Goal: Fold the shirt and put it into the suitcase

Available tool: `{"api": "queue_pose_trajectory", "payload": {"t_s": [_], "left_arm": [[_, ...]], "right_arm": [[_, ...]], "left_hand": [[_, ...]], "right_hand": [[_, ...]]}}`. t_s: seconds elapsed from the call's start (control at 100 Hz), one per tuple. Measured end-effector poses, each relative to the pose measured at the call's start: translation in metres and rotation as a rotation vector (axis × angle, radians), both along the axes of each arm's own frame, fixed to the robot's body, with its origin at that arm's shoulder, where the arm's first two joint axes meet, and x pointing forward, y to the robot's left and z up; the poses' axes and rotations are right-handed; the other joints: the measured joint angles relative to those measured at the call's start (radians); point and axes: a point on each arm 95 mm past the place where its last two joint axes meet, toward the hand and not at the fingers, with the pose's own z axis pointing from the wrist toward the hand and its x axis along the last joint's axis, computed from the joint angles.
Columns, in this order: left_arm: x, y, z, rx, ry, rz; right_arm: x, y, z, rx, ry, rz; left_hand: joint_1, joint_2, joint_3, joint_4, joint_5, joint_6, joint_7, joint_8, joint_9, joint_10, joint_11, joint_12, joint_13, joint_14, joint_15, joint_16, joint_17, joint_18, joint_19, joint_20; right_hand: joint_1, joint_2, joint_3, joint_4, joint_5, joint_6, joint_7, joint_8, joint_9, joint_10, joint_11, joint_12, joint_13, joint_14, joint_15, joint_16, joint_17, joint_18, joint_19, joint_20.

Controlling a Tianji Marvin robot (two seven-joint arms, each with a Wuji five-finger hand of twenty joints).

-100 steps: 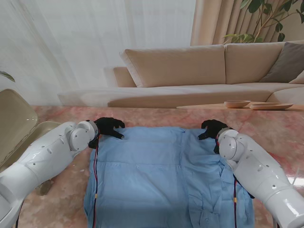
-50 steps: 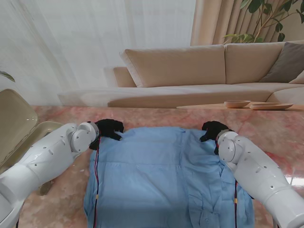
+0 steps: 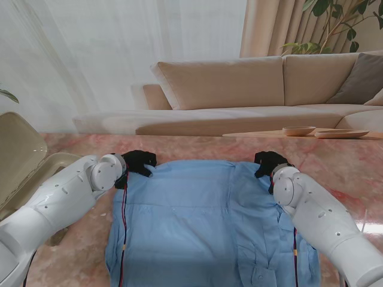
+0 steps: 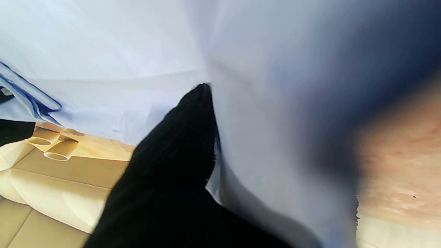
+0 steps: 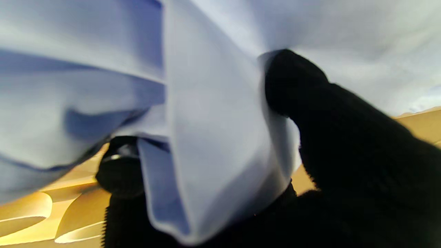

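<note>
— Two black-gloved hands, both on the far edge of the shirt [image 3: 203, 221]. Where does the shirt lie?

— Spread flat on the pink marbled worktop [image 3: 341, 161], light blue, between the two white arms and reaching from the hands back toward me.

— And the left robot hand [image 3: 139, 162]?

— It sits at the shirt's far left corner. From the stand its fingers curl down onto the cloth. In the left wrist view a black finger [image 4: 186, 137] presses against a raised fold of blue fabric [image 4: 262, 113], so it is pinching the shirt.

— The right robot hand [image 3: 268, 162]?

— At the far right corner. Its wrist view is clearer: a fold of the shirt [image 5: 210, 137] with a stitched hem runs between one fingertip [image 5: 293, 82] and another [image 5: 120, 168], clamped from both sides. It grips the shirt.

— Is the suitcase anywhere?

— At the left edge of the stand's view, an open olive-beige suitcase [image 3: 21, 155], lid raised, well apart from the shirt's left side.

— Anything else?

— A beige sofa [image 3: 239, 89] beyond the worktop, and a shallow bowl [image 3: 298, 130] on a low table at the far right.
</note>
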Motion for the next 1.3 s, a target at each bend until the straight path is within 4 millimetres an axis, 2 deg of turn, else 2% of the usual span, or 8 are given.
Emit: {"api": "queue_pose_trajectory", "payload": {"t_s": [0.22,0.28,0.37,0.65,0.77,0.8,0.87,1.3], "left_arm": [[0.002,0.001,0.002,-0.042,0.01,0.033],[0.003,0.001,0.003,-0.05,0.008,0.041],[0.004,0.002,0.005,-0.063,-0.008,0.055],[0.012,0.007,0.011,-0.08,-0.025,0.09],[0.018,0.01,0.015,-0.092,-0.049,0.117],[0.02,0.011,0.017,-0.094,-0.06,0.124],[0.024,0.012,0.019,-0.093,-0.074,0.132],[0.044,0.012,0.039,-0.124,-0.187,0.193]], "right_arm": [[0.0,0.0,0.003,0.021,0.012,0.021],[0.0,0.0,0.004,0.028,0.015,0.03],[0.0,0.0,0.007,0.036,0.009,0.038],[0.006,0.006,0.018,0.058,-0.008,0.053],[0.014,0.013,0.024,0.053,-0.026,0.063],[0.017,0.014,0.026,0.058,-0.032,0.06],[0.024,0.016,0.03,0.071,-0.043,0.052],[0.054,0.03,0.055,0.084,-0.219,-0.013]], "left_hand": [[-0.033,-0.062,0.244,-0.004,0.001,-0.017,0.073,0.011,0.038,0.0,0.06,0.006,0.043,-0.001,0.064,0.014,0.054,0.0,0.045,0.007],[-0.045,-0.077,0.286,-0.004,0.001,-0.02,0.086,0.011,0.046,0.0,0.072,0.006,0.064,-0.002,0.076,0.014,0.069,0.0,0.056,0.007],[-0.046,-0.088,0.328,-0.005,0.001,-0.02,0.101,0.023,0.046,0.0,0.084,0.006,0.068,-0.002,0.085,0.014,0.08,0.0,0.057,0.007],[-0.047,-0.094,0.353,-0.005,0.001,-0.02,0.11,0.035,0.046,0.01,0.088,0.007,0.09,-0.007,0.101,0.015,0.102,0.0,0.074,0.007],[-0.046,-0.094,0.353,-0.005,0.001,-0.02,0.11,0.042,0.046,0.015,0.088,0.01,0.094,-0.007,0.101,0.015,0.105,0.0,0.075,0.007],[-0.046,-0.094,0.353,-0.005,0.001,-0.02,0.11,0.046,0.046,0.015,0.088,0.01,0.094,-0.007,0.101,0.015,0.106,0.0,0.083,0.007],[-0.046,-0.094,0.353,-0.005,0.001,-0.02,0.11,0.047,0.046,0.016,0.089,0.01,0.094,-0.007,0.101,0.016,0.106,0.0,0.084,0.007],[-0.042,-0.094,0.345,-0.005,0.001,-0.02,0.11,0.059,0.046,0.017,0.091,0.01,0.094,-0.007,0.101,0.025,0.103,0.001,0.084,0.007]], "right_hand": [[0.014,-0.018,0.049,0.001,0.0,-0.012,0.059,0.013,0.032,-0.012,0.043,0.013,0.051,-0.02,0.056,0.0,0.017,-0.012,0.066,0.0],[0.014,-0.03,0.074,0.033,0.0,-0.013,0.075,0.026,0.033,-0.013,0.057,0.027,0.062,-0.028,0.071,0.0,0.026,-0.024,0.083,0.0],[0.014,-0.051,0.111,0.042,0.0,-0.024,0.097,0.043,0.034,-0.013,0.071,0.05,0.073,-0.031,0.091,0.0,0.038,-0.028,0.106,-0.011],[0.014,-0.065,0.162,0.064,0.058,-0.037,0.109,0.094,0.058,-0.006,0.077,0.126,0.116,-0.039,0.13,0.0,0.078,-0.034,0.13,-0.034],[0.014,-0.066,0.186,0.064,0.06,-0.039,0.121,0.109,0.062,-0.001,0.077,0.175,0.127,-0.041,0.156,0.0,0.1,-0.034,0.141,-0.034],[0.014,-0.066,0.187,0.085,0.06,-0.039,0.13,0.109,0.062,0.001,0.077,0.19,0.127,-0.042,0.165,0.0,0.097,-0.034,0.142,-0.034],[0.028,-0.066,0.198,0.085,0.06,-0.039,0.133,0.109,0.062,0.003,0.077,0.21,0.127,-0.042,0.177,0.0,0.088,-0.034,0.143,-0.034],[0.058,-0.052,0.199,0.086,0.06,-0.039,0.155,0.11,0.06,0.006,0.077,0.241,0.137,-0.049,0.185,0.001,0.12,-0.037,0.145,-0.034]]}}
